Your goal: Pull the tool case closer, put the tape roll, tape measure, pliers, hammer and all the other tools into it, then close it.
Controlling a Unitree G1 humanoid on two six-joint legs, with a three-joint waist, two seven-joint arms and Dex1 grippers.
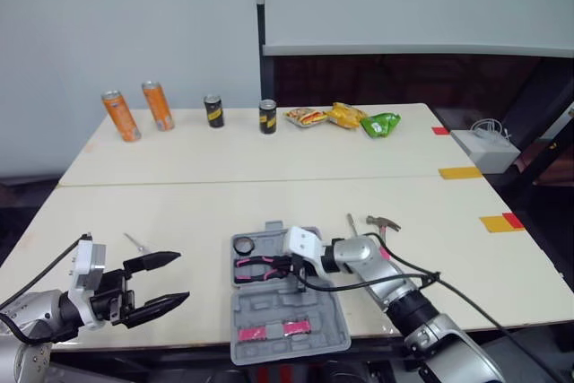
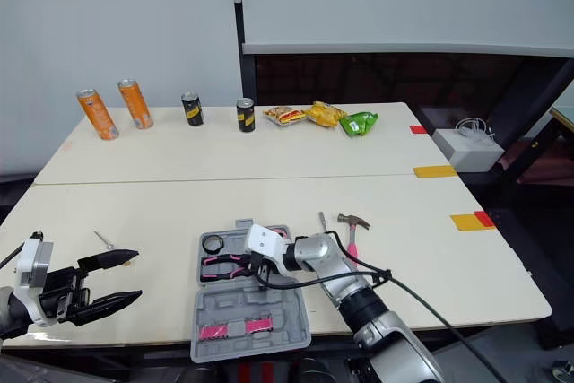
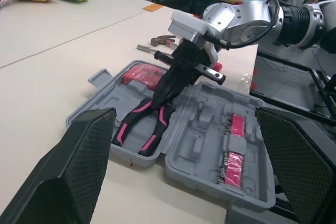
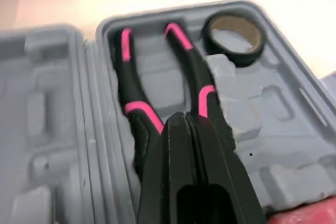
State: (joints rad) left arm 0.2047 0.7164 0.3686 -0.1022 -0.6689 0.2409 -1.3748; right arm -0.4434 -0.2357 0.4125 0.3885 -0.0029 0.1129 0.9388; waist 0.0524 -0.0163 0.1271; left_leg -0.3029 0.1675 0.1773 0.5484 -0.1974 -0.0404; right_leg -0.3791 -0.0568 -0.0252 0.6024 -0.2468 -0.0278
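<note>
Right gripper (image 4: pixel 185 116): shut empty against the pliers (image 4: pixel 128 77), low in the case (image 3: pixel 205 124).
Left gripper (image 1: pixel 179 277): wide open, empty.
Risk: if we back off early (pliers unseated), the lid may jam.

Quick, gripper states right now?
Left gripper: open, empty.
Right gripper: closed, empty, against the pliers inside the tool case.

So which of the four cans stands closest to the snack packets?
The black can at the row's right end; the other black can and both orange cans stand farther left.

The pliers (image 4: pixel 140 109) — head hidden behind the right gripper (image 4: pixel 185 116).
</note>
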